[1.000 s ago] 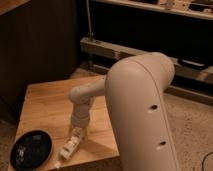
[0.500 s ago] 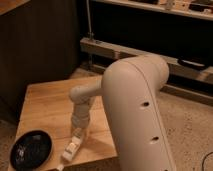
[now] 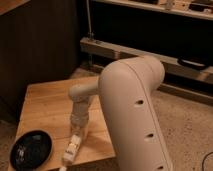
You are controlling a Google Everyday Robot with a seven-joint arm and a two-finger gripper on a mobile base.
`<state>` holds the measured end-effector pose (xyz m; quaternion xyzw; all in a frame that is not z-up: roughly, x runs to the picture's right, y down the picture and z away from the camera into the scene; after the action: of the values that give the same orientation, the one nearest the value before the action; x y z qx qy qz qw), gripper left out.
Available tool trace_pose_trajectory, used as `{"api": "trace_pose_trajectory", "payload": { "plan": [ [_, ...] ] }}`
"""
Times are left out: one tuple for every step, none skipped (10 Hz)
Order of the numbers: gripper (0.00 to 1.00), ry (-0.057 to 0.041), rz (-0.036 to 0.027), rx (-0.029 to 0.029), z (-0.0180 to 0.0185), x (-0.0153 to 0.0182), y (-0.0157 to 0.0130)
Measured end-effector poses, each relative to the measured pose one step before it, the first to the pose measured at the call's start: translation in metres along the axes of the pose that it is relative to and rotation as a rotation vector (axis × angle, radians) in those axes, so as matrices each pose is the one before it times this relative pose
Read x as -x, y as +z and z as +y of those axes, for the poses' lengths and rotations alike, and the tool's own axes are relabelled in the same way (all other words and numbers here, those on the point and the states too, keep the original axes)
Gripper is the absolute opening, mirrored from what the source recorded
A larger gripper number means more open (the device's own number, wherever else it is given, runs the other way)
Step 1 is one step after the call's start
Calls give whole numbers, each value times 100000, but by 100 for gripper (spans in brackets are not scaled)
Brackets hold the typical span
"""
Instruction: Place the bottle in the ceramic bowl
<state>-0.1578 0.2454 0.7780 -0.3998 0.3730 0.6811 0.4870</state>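
Note:
My gripper [image 3: 70, 149], slim and white, hangs tilted near the front edge of the wooden table [image 3: 47, 102]. The gripper points down and is shut. The ceramic bowl [image 3: 31, 149], round and glossy black, sits on the table's front left corner, a short way left of the gripper. My big white arm link [image 3: 135, 110] fills the right of the view and hides the table's right side.
A dark wooden wall stands behind the table. A low metal shelf rack [image 3: 150, 55] runs along the back right. The speckled floor [image 3: 192, 125] lies to the right.
The big arm link has shifted a little to the left. The gripper has stayed almost where it was.

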Motion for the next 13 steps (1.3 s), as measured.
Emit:
{"api": "trace_pose_trajectory", "payload": {
  "plan": [
    [0,-505,-694,518,129,2,-285],
    [0,-403,-181,342,90,-77,-246],
    [0,-175,-374,596,7,39,-428],
    [0,-647,-547,893,105,21,-660],
    [0,-1293,-580,1136,404,-318,-1100],
    [0,-1591,-988,828,428,-415,-1476],
    [0,-1628,-1438,465,551,-517,-1613],
    [0,-2326,-2199,443,902,-672,-2107],
    [0,-1876,-1622,412,776,-489,-1514],
    [0,-2599,-2215,741,1085,-388,-1696],
    [0,-3754,-2117,1088,1798,-454,-1108],
    [0,-3057,-1080,564,1370,-573,-199],
    [0,-3175,-1797,1907,1493,-787,193]
  ]
}}
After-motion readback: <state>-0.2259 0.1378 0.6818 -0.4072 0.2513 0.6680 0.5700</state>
